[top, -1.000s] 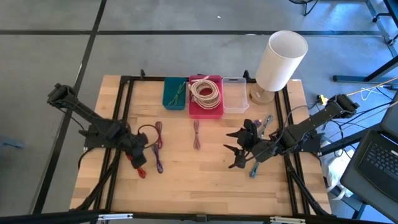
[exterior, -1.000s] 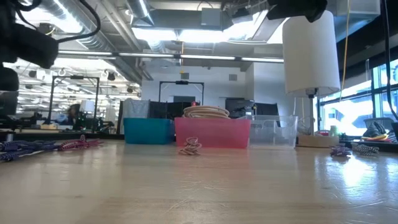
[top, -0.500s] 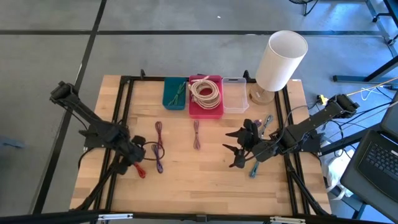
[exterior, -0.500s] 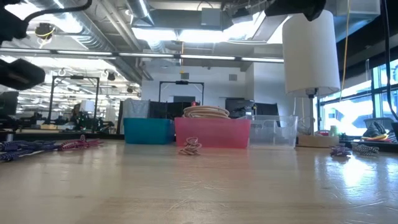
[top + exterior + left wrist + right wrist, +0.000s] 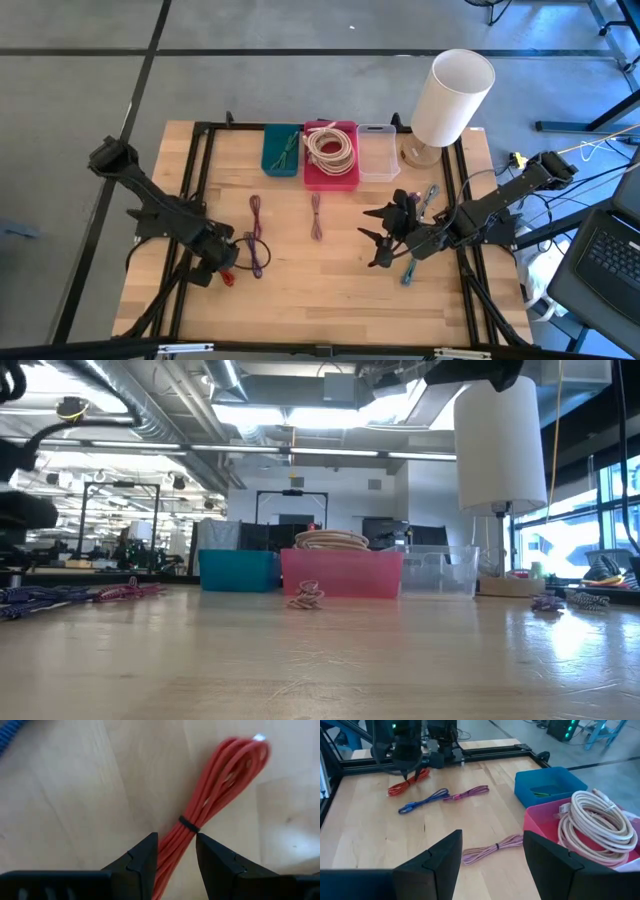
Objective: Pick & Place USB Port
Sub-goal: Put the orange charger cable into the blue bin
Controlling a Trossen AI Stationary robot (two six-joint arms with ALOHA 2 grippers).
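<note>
Left gripper (image 5: pixel 176 851): fingers partly spread, straddling the red cable bundle (image 5: pixel 215 795) on the table (image 5: pixel 330 280) at about 8 o'clock; contact cannot be told. Right gripper (image 5: pixel 492 851): fingers wide apart, holding nothing, at 4 o'clock. Blue cable (image 5: pixel 257 255) just beside; bins (image 5: pixel 330 155) at 12 o'clock.

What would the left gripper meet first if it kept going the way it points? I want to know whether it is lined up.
Likely the red cable bundle: the left gripper straddles it near its black tie.
</note>
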